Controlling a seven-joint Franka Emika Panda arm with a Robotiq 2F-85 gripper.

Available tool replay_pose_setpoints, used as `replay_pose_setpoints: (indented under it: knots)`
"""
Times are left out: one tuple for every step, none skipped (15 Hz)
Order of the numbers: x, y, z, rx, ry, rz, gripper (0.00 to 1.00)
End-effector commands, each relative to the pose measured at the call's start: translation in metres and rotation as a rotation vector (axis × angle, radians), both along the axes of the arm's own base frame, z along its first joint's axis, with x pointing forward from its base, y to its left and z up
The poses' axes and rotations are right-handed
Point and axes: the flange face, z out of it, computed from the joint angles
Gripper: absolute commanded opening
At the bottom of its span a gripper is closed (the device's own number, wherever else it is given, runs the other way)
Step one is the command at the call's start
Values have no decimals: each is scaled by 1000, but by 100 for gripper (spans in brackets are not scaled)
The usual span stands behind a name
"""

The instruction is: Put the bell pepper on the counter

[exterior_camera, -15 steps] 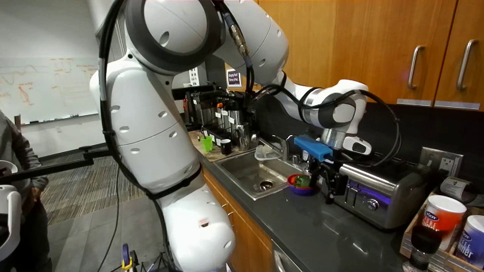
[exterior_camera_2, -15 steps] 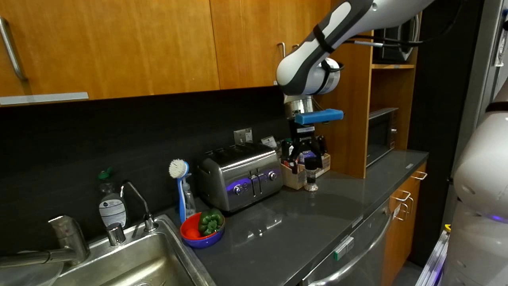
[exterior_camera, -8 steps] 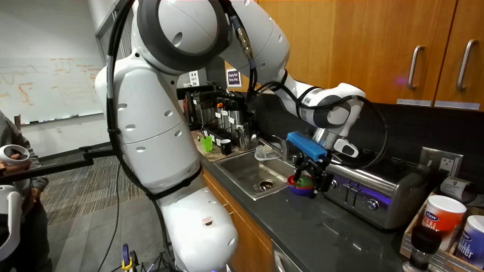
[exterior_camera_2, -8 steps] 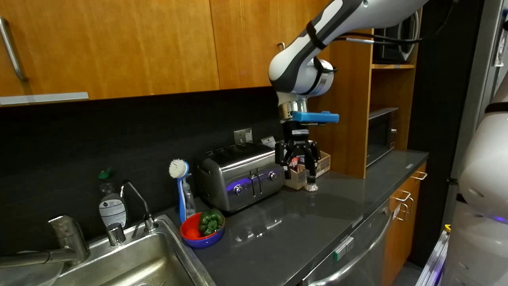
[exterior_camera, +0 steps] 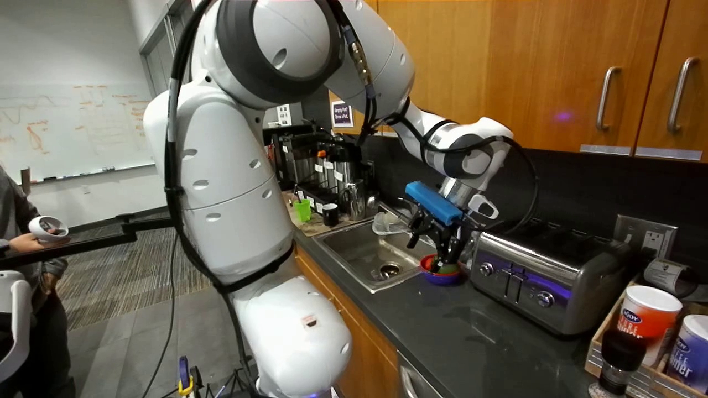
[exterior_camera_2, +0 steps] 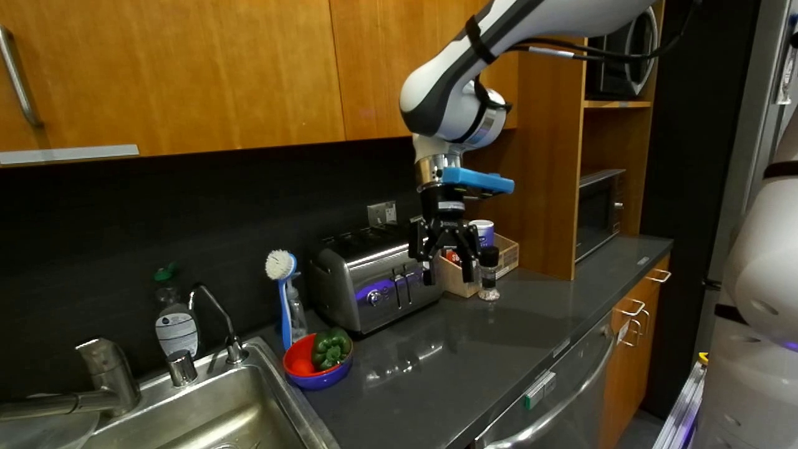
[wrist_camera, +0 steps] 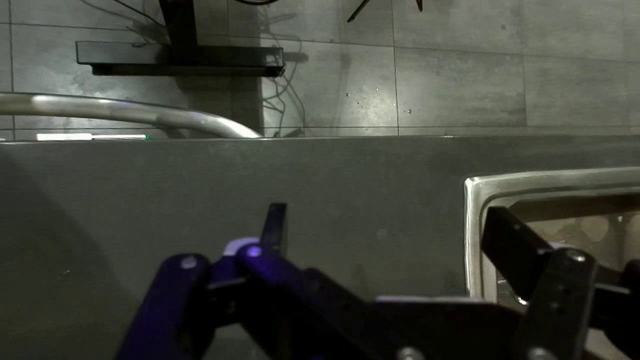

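Note:
The green bell pepper sits in a red-lined, blue-sided bowl on the dark grey counter, beside the sink. In an exterior view the pepper is partly covered by my gripper. My gripper is open and empty, pointing down above the counter in front of the toaster, higher than the pepper and apart from it. In the wrist view the open fingers stand wide apart, with bare counter between them. The pepper and bowl are out of view there.
The silver toaster stands behind the bowl. The steel sink is beside the bowl, with a scrub brush and soap bottle behind. A box of canisters and a grinder stand past the toaster.
My gripper has moved along the counter past the toaster front toward the bowl, leftward in both exterior views, and tilted somewhat. It stays open. The pepper and bowl have not moved.

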Motion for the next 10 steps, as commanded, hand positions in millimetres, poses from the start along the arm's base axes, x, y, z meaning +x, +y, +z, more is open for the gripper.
replay_pose_setpoints:
  knots:
    - [8, 32, -17, 2, 50, 84, 100]
    - [8, 41, -21, -1, 62, 105, 100]
    - [9, 51, -27, -4, 74, 125, 100]
    - [10, 61, -32, -4, 86, 147, 100]
    - [12, 72, -36, -10, 96, 165, 100]
    - [13, 82, -40, -16, 103, 182, 100]
    - [15, 93, -45, -33, 96, 194, 100]
    - [17, 102, -47, -52, 83, 209, 100]
    - [18, 111, -50, -68, 75, 223, 100]
    - [21, 120, -53, -84, 63, 231, 100]
